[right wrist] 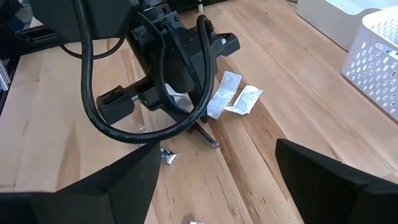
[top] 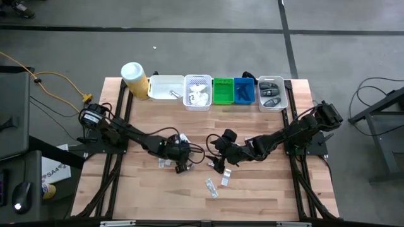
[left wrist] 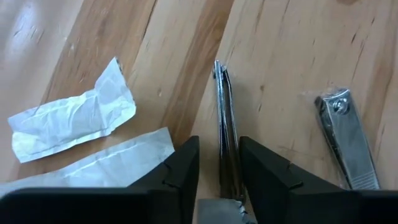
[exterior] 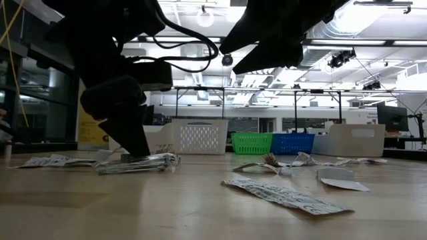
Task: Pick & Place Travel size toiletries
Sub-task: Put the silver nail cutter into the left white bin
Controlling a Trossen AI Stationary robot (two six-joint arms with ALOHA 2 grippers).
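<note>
Nearest the front of the wooden slatted desk [top: 252, 195] lie a couple of loose white printed sachets [top: 211, 187], probably just waiting their turn.

Mid-desk, the left gripper [left wrist: 219, 163] is down on the surface, its fingers [left wrist: 180, 168] straddling a thin shiny metal nail clipper seen edge-on [left wrist: 224, 124]. They're closing in on it but I can't tell if they've actually pinched it yet. A second flat silver nail clipper [left wrist: 347, 140] lies just beside it, with crumpled white sachets [left wrist: 71, 121] on the other side.

The right gripper [right wrist: 214, 180] hovers nearby, fingers spread and holding nothing, likely waiting.

Far edge: a row of small bins, white [top: 197, 92], green [top: 222, 91], blue [top: 243, 91], looks like the sorting destination. No readable writing on the desk.
</note>
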